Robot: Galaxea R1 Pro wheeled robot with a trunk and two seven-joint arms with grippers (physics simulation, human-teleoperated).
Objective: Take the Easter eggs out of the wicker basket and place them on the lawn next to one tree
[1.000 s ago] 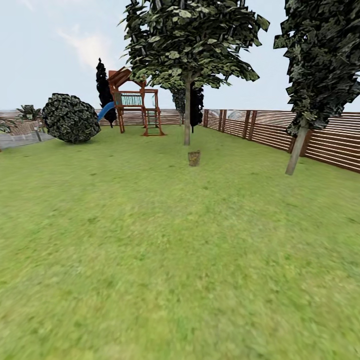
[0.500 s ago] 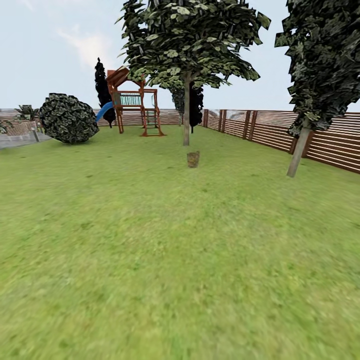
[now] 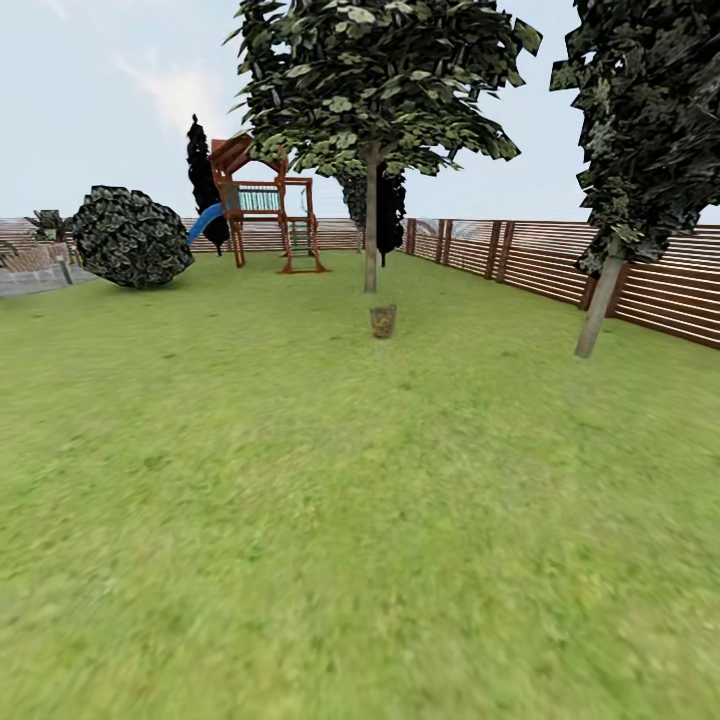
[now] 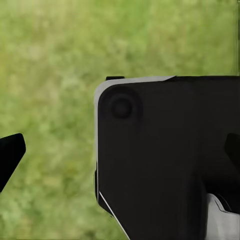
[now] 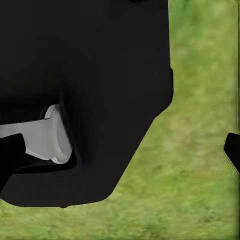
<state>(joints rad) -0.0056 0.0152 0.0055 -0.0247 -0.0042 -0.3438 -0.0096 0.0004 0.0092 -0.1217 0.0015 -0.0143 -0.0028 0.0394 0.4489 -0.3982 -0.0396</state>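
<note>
One basket [image 3: 383, 321] stands far off on the lawn [image 3: 300, 500], near a tree [image 3: 371, 215].
Both wrist views show black robot parts over grass; either pincer's grip state cannot be told.

slat fence [image 3: 640, 280] | playset [image 3: 265, 205] | round bush [image 3: 130, 238] | pale cloudy sky [image 3: 90, 90]

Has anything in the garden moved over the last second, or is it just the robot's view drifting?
Only the view shifted: the whole picture slid a little, so the camera moved, seemingly rolling forward. The wicker basket stands where it did on the lawn, in front of the tree. The bush, playset and fence are unchanged. Nothing was grasped or released.
</note>
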